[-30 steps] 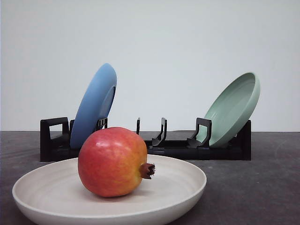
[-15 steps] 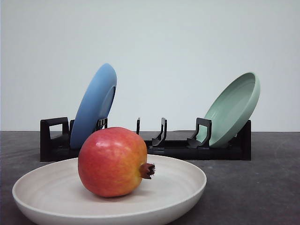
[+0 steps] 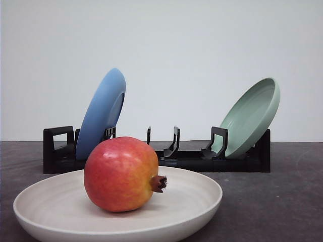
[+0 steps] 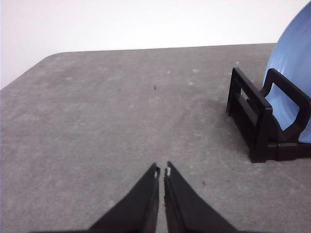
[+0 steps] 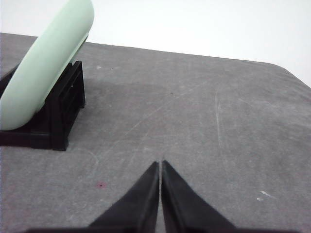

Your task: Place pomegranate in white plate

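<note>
No change is seen against the earlier front views (the pomegranate [image 3: 121,174] is lying just as it was in the white plate [image 3: 198,197])

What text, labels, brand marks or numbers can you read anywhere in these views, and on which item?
None: no readable text, label, brand or number shows in any view.
The pomegranate, white plate, blue plate, pale green plate and black rack are all plain.
The left tool and right tool carry no markings.
The small specks on the grey table are stains, not characters.
</note>
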Tool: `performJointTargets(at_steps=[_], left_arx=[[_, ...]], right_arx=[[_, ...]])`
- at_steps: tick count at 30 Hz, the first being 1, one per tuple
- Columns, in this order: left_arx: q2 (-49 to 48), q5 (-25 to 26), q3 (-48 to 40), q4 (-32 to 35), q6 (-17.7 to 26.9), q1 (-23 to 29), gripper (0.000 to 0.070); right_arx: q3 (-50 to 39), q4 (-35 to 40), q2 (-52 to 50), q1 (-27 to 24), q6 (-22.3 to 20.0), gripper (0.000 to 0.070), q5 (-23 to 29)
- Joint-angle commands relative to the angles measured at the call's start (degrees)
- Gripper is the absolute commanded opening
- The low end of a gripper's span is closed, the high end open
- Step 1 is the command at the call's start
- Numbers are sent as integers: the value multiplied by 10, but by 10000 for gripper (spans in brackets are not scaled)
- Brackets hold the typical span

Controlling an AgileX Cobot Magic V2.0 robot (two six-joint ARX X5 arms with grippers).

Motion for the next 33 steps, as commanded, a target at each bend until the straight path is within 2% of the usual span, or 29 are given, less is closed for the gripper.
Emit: performJointTargets(at_steps=[1,33], left_arx=[[-1,2,-5,-3,-4,-1,0],[-1,2,-5,-3,-4,-1,0]], right_arx=[[-3,3,0,-1,5,0,0],[-3,3,0,-1,5,0,0]])
